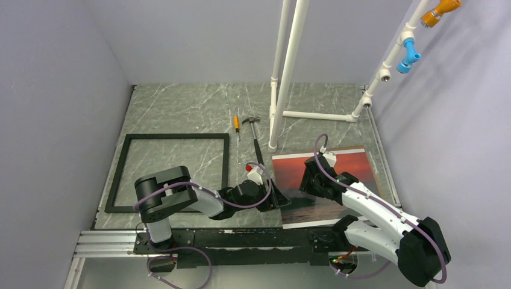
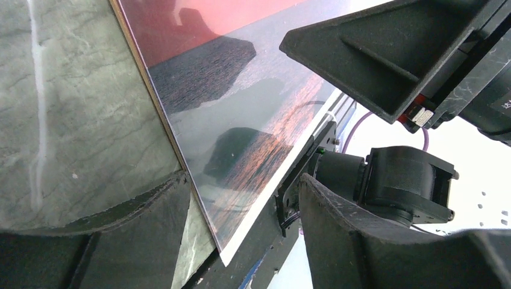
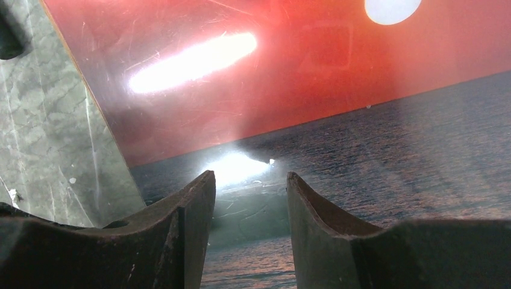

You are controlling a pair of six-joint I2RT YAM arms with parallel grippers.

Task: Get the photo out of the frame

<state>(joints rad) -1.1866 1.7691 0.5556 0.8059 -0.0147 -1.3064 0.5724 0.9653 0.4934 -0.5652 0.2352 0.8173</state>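
The photo [image 1: 351, 166] lies face up on the right of the table, red sky far, dark sea near; its near edge reaches the table's front. The empty black frame [image 1: 175, 138] lies flat on the left, apart from it. My left gripper [image 1: 281, 196] is open at the photo's left edge. In the left wrist view [image 2: 244, 180] the photo's [image 2: 241, 114] near-left corner sits between the spread jaws, untouched. My right gripper [image 1: 308, 178] is open and empty just above the photo. In the right wrist view [image 3: 248, 180] its jaws frame the sea part of the print [image 3: 301, 78].
A black-handled hammer [image 1: 258, 142] and an orange-handled screwdriver [image 1: 236, 124] lie behind the photo's left corner. A white pipe stand [image 1: 283, 78] rises behind the photo, with a base bar [image 1: 316, 115]. Grey walls close in both sides. The right arm [image 2: 410, 180] shows in the left wrist view.
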